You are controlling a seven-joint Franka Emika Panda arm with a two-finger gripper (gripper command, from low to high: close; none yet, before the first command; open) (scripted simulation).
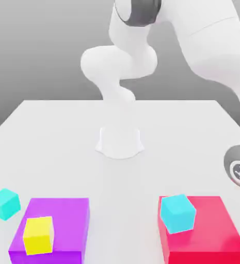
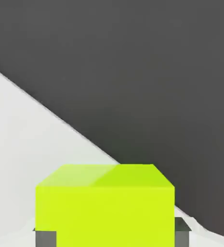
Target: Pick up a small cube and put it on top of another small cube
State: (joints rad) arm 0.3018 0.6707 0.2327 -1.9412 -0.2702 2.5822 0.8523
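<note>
Lime-green and close to the lens, the lime cube [image 2: 105, 205] sits in the hand view with its lower edge cut off by the frame. Grey fingers [image 2: 46, 238] peek out at either side of it, mostly hidden behind its face. The gripper [image 2: 111, 235] is closed down on this cube, its jaws pressed to the two sides.

In the exterior view the white arm [image 1: 142, 56] bends over from the back and runs off the exterior view's right edge at its grey wrist joint.

A purple block [image 1: 60, 219] at the exterior view's left carries a yellow cube [image 1: 38, 234], with a loose cyan cube [image 1: 4, 203] just beside it. A red block [image 1: 209, 227] at the right bears a second cyan cube [image 1: 177, 213], turned askew.

All rest on a white table [image 1: 65, 134] before a plain grey backdrop [image 1: 34, 46].
</note>
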